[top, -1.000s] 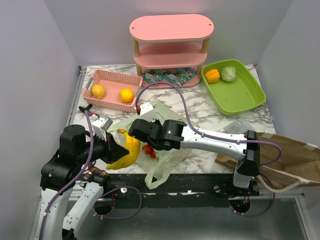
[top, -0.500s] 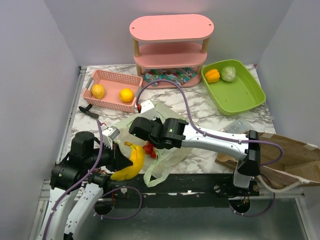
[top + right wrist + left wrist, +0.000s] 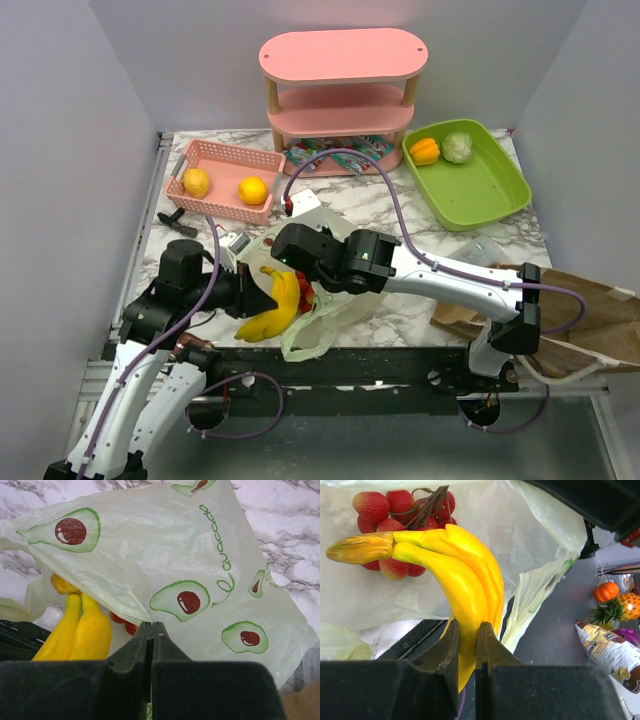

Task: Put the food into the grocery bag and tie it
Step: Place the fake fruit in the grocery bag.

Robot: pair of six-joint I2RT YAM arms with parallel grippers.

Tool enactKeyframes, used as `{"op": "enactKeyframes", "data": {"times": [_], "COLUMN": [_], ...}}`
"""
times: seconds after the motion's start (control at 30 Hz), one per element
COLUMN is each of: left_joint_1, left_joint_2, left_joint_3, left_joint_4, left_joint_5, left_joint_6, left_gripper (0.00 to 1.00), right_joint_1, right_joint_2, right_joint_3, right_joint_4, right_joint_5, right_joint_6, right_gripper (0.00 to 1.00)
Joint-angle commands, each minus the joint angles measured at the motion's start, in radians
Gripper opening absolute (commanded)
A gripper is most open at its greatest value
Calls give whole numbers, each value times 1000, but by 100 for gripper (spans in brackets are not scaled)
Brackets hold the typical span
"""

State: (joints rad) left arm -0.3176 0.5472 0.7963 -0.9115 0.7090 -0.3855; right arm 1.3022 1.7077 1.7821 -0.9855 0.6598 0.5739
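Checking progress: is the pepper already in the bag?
No, the pepper lies in the green tray, far from the bag.

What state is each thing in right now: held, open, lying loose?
grocery bag: untied, mouth lifted open
right fingers: shut on the grocery bag's edge
bananas: held, stem end inside the bag's mouth
left fingers: shut on the bananas
red fruits: lying inside the bag
bell pepper: loose in the green tray
leafy head: loose in the green tray

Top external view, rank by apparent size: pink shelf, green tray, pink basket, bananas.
1. pink shelf
2. green tray
3. pink basket, only a little smaller than the tray
4. bananas, clearly the smallest
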Motion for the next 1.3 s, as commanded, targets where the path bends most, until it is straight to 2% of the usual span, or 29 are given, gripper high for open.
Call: {"op": "enactKeyframes", "data": {"times": [0.0, 0.27, 0.47, 0.57, 0.97, 1.27], "left_joint_1": [-15, -66, -109, -124, -232, -300], "left_joint_2": [29, 71, 104, 128, 247, 241], "left_joint_3": [-17, -20, -44, -61, -60, -149], "left_joint_4": [151, 330, 423, 502, 566, 755], "left_joint_5": [-15, -94, -233, -247, -415, -620], "left_joint_6": [-93, -273, -401, -459, -520, -676], "left_gripper": [0, 0, 0, 0, 0, 0], "right_joint_1": [-5, -5, -5, -4, -5, -5], "right_joint_2": [-22, -28, -37, -40, -48, -63], "right_joint_3": [-5, -13, -24, -24, -26, -68], "right_joint_4": [19, 25, 28, 33, 40, 54], "right_joint_5": [-29, -47, -52, -55, -38, -25], "right_joint_6": [-17, -18, -14, -15, -19, 6], "right_gripper": [1, 1, 1, 1, 1, 1]}}
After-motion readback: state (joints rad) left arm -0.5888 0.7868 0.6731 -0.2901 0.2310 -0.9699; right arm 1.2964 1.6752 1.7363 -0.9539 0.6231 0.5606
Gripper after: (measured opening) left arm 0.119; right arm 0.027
